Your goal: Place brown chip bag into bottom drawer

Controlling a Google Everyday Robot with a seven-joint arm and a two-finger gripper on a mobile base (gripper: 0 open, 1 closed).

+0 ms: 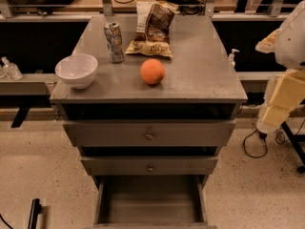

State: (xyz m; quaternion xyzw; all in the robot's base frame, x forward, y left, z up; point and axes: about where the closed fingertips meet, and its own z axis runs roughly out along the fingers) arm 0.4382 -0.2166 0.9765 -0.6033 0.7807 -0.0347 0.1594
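The brown chip bag [152, 28] lies at the back of the grey cabinet top [200, 75], dark brown with cream-yellow panels. It is behind the orange ball [152, 71] and right of the silver drink can [114, 42]. The bottom drawer [150, 199] is pulled open, and nothing shows in the part of its tray in view. The two knobbed drawers above it, the top one [149, 134] and the middle one [150, 166], are pushed in further. My gripper's white body and cream fingers [285, 85] show at the right edge, beside the cabinet. My gripper itself is partly in view.
A white bowl [76, 70] sits at the front left of the cabinet top. A workbench with cables runs behind the cabinet. A black cable [252, 144] lies on the speckled floor at the right, and a dark object [33, 213] at the lower left.
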